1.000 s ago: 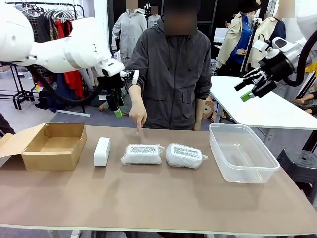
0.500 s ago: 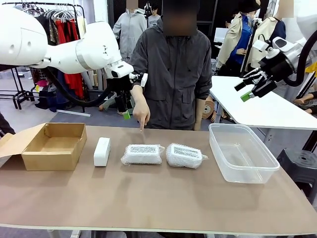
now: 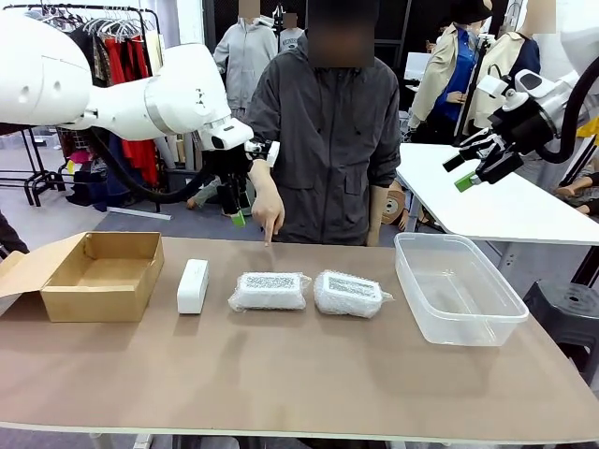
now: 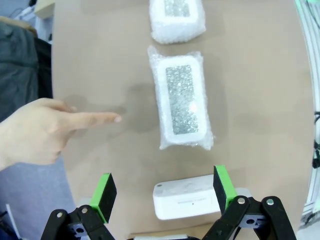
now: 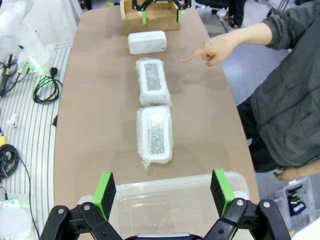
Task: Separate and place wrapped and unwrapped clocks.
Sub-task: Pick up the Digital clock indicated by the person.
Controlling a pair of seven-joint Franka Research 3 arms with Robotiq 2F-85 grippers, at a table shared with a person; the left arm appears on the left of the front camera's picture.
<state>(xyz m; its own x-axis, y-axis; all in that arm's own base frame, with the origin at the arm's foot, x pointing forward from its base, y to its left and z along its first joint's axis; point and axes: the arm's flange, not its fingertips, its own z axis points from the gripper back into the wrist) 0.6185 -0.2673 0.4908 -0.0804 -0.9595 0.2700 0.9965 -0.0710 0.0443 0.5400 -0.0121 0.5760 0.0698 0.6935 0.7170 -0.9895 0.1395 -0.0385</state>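
A bare white clock [image 3: 193, 285] lies on the brown table, left of two bubble-wrapped clocks [image 3: 270, 291] [image 3: 349, 294] in a row. My left gripper [image 3: 234, 204] hangs open high above the far table edge, beside the person's pointing hand [image 3: 265, 221]. In the left wrist view the left gripper [image 4: 165, 190] stands open above the white clock [image 4: 187, 204], with one wrapped clock [image 4: 182, 100] beyond it and the other [image 4: 177, 17] farther off. My right gripper [image 3: 477, 168] is open, raised at the right. Its own view shows the right gripper [image 5: 162, 192] over the tub, looking along both wrapped clocks [image 5: 155, 132] [image 5: 152, 82] to the white clock [image 5: 147, 42].
An open brown cardboard box [image 3: 94, 276] sits at the table's left end. A clear plastic tub [image 3: 456, 285] stands at the right end. The person stands at the far side, with a finger [image 4: 95, 119] pointing down at the table behind the nearer wrapped clock.
My left arm has swung right and a little lower, ending beside the person's pointing hand. The right arm and the clocks have not moved.
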